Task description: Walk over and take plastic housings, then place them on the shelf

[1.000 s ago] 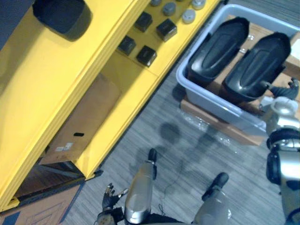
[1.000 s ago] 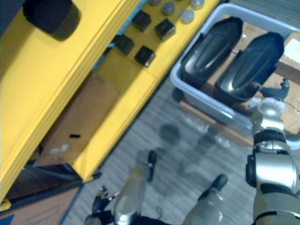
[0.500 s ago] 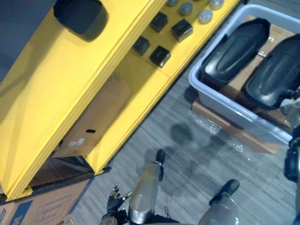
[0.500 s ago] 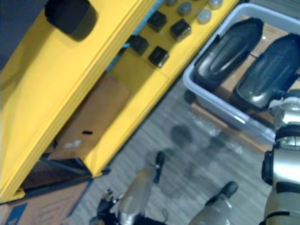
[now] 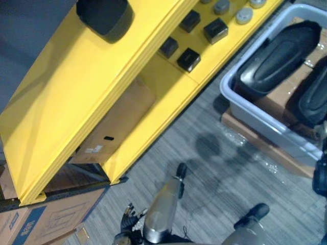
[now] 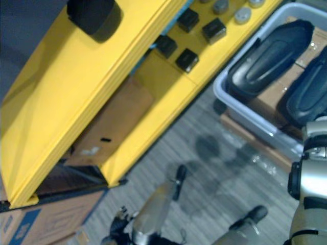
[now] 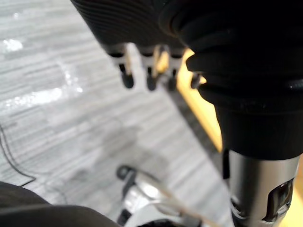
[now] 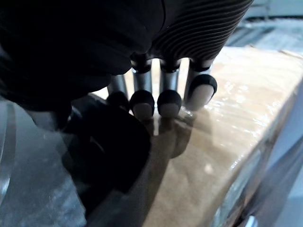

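Observation:
Two black plastic housings lie in a grey bin (image 5: 255, 115) at the right: one on the bin's left side (image 5: 278, 51), the other (image 5: 314, 94) by the view's right edge. My right hand (image 8: 142, 101) reaches in at that second housing (image 8: 109, 146). Its fingers are curled over the housing's rim, beside the film-wrapped cardboard (image 8: 213, 142) under it. A third black housing (image 5: 104, 15) lies on top of the yellow shelf (image 5: 102, 87). Low by my side, my left hand (image 7: 125, 75) hangs with straight fingers and holds nothing.
On the shelf's lower board sit small black boxes (image 5: 189, 58) and grey discs (image 5: 244, 15). A cardboard box (image 5: 120, 120) stands under the shelf and another (image 5: 46, 219) at the lower left. Grey floor (image 5: 204, 148) lies between shelf and bin.
The camera has swung, so shelf and bin slide toward the right of the picture. My right hand's fingers have curled in at the right housing. The left hand hangs as before.

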You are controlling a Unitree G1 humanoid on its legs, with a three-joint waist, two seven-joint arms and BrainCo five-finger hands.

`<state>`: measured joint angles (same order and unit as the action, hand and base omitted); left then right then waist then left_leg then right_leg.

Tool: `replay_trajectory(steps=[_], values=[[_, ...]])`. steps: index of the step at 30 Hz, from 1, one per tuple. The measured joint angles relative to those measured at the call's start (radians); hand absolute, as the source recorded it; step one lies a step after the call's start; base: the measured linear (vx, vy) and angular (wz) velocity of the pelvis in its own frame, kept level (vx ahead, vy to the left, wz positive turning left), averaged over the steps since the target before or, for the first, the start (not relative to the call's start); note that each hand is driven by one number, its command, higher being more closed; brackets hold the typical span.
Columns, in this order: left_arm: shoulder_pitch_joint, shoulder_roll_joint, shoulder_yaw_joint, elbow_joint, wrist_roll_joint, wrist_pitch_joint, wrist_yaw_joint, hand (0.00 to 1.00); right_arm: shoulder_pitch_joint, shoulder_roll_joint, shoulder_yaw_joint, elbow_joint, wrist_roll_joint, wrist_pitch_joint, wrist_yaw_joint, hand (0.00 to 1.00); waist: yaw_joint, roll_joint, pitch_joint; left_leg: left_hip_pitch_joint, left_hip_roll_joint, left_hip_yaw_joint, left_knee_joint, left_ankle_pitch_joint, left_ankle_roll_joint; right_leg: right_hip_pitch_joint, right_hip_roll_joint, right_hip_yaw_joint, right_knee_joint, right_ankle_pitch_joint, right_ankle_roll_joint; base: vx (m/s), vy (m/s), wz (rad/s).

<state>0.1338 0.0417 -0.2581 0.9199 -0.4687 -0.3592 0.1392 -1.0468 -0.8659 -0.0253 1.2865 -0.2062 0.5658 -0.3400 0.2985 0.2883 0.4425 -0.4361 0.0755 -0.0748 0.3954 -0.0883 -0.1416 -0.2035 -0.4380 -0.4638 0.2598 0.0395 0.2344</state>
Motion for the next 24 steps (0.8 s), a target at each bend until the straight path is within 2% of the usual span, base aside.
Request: replay_trajectory(steps=[2,6,7,9,13,17,19,21,24], values=[[0.008,0.012,-0.002,-0.043,0.007,-0.006,0.004,0.0,0.0,0.0,-0.015,0.02,-0.007,-0.036,-0.003,1.0,-0.006,-0.002,0.001,0.002,0.001,-0.002,0.001,0.0,0.0,0.011,0.003,-0.004,-0.006,0.0,0.0,0.0,0.0,0.0],[0.015,0.03,0.001,-0.175,0.016,-0.013,0.018,0.0,0.0,0.002,-0.015,0.053,-0.007,-0.161,-0.015,1.0,-0.024,-0.02,0.015,0.021,0.01,-0.001,0.0,-0.001,-0.001,0.036,0.014,-0.006,-0.018,0.001,-0.001,0.0,-0.009,-0.01],[0.015,0.033,0.003,-0.219,0.016,-0.015,0.027,0.0,0.0,0.005,-0.014,0.053,-0.007,-0.202,-0.025,1.0,-0.028,-0.032,0.023,0.025,0.019,-0.001,0.0,-0.002,-0.002,0.044,0.026,-0.006,-0.029,0.004,-0.004,-0.02,-0.04,-0.07],[0.018,0.038,0.011,-0.276,0.016,-0.016,0.045,0.0,0.0,0.019,-0.01,0.053,-0.012,-0.243,-0.044,1.0,-0.039,-0.049,0.035,0.045,0.031,0.002,-0.005,-0.003,-0.005,0.065,0.041,-0.007,-0.045,0.007,-0.007,-0.01,-0.047,-0.11],[0.036,0.041,0.023,-0.436,0.017,-0.007,0.057,0.0,0.0,0.03,0.036,-0.027,-0.044,-0.29,-0.056,1.0,-0.073,-0.108,0.076,0.121,0.058,0.026,-0.047,0.0,-0.014,0.118,0.068,0.0,-0.084,0.015,-0.016,0.01,-0.051,-0.17],[0.056,0.041,0.045,-0.617,0.096,0.032,0.094,0.0,0.008,0.047,0.061,-0.144,-0.084,-0.344,-0.099,1.0,-0.107,-0.123,0.085,0.202,0.085,0.047,-0.104,0.012,-0.031,0.172,0.095,0.001,-0.117,0.022,-0.019,0.03,-0.061,-0.16],[0.076,0.041,0.068,-0.718,0.094,0.044,0.117,0.0,0.039,0.062,0.077,-0.211,-0.084,-0.361,-0.118,1.0,-0.117,-0.125,0.083,0.248,0.098,0.06,-0.139,0.022,-0.037,0.195,0.104,0.0,-0.123,0.023,-0.02,0.05,-0.073,-0.18],[0.086,0.046,0.097,-0.799,0.093,0.079,0.135,0.0,0.092,0.095,0.077,-0.273,-0.099,-0.366,-0.145,1.0,-0.124,-0.142,0.066,0.279,0.108,0.071,-0.182,0.041,-0.043,0.206,0.115,-0.002,-0.136,0.022,-0.021,0.06,-0.081,-0.1],[0.095,0.073,0.102,-0.839,0.126,0.126,0.134,0.0,0.189,0.168,0.076,-0.334,-0.124,-0.364,-0.187,1.0,-0.131,-0.182,0.014,0.304,0.121,0.085,-0.241,0.066,-0.05,0.207,0.13,-0.003,-0.156,0.024,-0.024,0.07,-0.069,-0.1]])
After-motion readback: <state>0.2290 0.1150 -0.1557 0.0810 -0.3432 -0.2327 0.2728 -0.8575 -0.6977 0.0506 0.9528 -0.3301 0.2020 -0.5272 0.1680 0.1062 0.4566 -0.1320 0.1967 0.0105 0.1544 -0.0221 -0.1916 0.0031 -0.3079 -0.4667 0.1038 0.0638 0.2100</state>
